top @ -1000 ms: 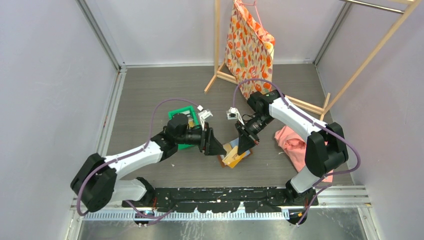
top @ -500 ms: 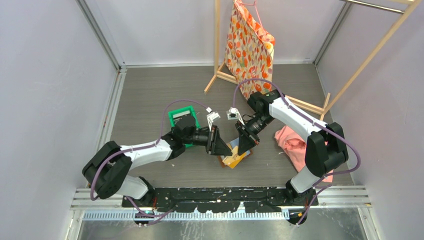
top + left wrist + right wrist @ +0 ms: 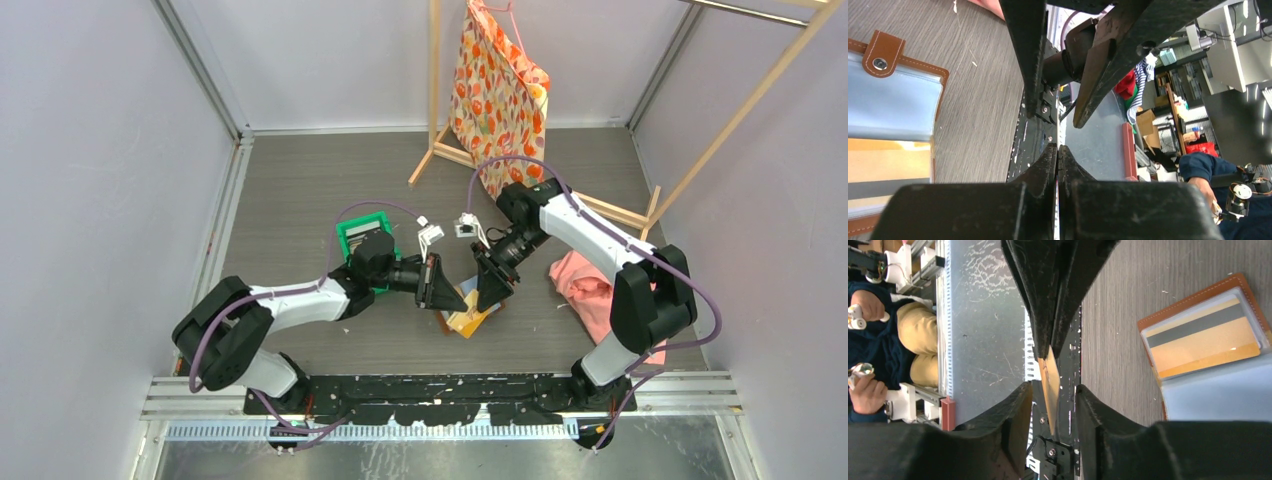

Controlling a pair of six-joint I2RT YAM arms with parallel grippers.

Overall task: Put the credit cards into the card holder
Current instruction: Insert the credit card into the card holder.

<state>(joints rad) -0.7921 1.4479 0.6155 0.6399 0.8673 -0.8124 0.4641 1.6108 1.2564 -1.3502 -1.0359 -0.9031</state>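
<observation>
My left pincer (image 3: pixel 1058 150) was clamped shut on a tan credit card (image 3: pixel 1049 377), held edge-on at the centre of the right wrist view. My right pincer (image 3: pixel 1055 117) stood with its fingers (image 3: pixel 1018 415) parted on either side of that card, a gap showing on both sides. The card holder (image 3: pixel 470 318) lay open on the grey counter (image 3: pixel 300 190), just below both pincers at the middle of the overhead frame. Its blue lining faced up, and a gold card (image 3: pixel 1200 340) with a grey stripe lay in it. A green bin (image 3: pixel 350 228) sat to the left.
</observation>
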